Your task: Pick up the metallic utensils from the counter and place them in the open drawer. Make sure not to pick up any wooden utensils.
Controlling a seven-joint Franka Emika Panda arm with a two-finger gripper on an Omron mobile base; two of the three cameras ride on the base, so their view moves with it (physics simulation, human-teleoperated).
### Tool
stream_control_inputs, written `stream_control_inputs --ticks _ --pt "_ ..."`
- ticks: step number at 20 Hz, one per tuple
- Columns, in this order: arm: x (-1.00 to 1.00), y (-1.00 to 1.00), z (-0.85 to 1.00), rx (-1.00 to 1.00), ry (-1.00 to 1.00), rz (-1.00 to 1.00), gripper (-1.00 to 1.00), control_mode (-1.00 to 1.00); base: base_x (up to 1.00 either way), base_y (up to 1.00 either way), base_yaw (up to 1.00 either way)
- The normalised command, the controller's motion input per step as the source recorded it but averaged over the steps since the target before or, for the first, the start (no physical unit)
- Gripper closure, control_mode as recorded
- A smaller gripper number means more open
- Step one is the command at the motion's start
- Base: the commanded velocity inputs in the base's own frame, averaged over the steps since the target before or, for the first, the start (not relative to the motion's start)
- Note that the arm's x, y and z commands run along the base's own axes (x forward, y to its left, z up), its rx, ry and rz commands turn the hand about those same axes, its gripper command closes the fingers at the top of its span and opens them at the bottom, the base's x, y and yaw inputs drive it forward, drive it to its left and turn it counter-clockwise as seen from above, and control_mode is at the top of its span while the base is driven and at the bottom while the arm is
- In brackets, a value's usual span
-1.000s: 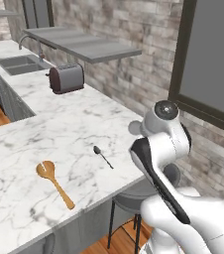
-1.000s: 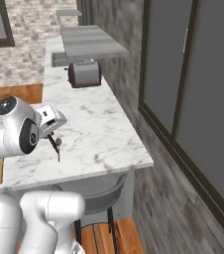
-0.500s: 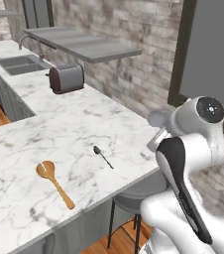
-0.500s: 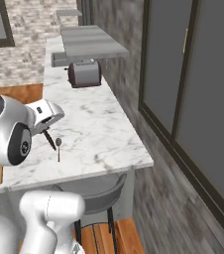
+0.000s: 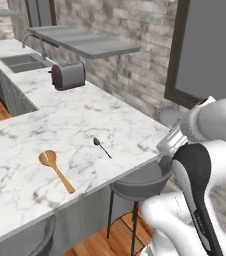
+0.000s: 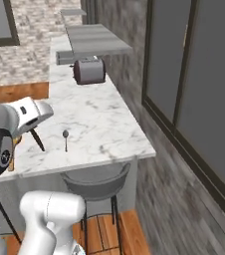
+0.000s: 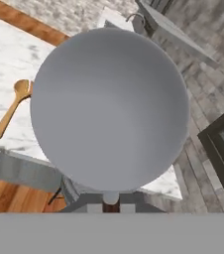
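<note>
My gripper (image 6: 31,127) hangs beyond the front edge of the white marble counter (image 5: 85,120), shut on a grey ladle whose black handle points down from it. In the left base view the hand (image 5: 171,144) is above a stool. A slim metal spoon (image 5: 102,148) (image 6: 65,139) lies on the counter near its right end. The tan wooden spoon (image 5: 55,170) (image 7: 12,106) lies further left on the slab. The open drawer is out of view.
A round grey stool seat (image 7: 109,109) (image 5: 140,182) sits right below the hand, by the counter's edge. A dark toaster (image 5: 67,75) (image 6: 89,71) and a sink (image 5: 22,61) stand far back. A brick wall and dark window run along the right.
The arm has swung away from over the counter toward its front right end, carrying the ladle with it. Both spoons lie where they were.
</note>
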Motion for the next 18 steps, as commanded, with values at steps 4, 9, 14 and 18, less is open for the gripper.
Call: stream_control_inputs --ticks 4,9,14,18 --pt "0.00 0.00 0.00 0.00 0.00 0.00 1.00 1.00 -0.73 0.74 0.30" --pt "0.00 0.00 0.00 0.00 0.00 0.00 1.00 1.00 -0.28 0.98 0.55" --pt "0.00 0.00 0.00 0.00 0.00 0.00 1.00 1.00 0.00 0.71 0.82" --pt "0.00 0.00 0.00 0.00 0.00 0.00 1.00 1.00 0.00 0.40 0.93"
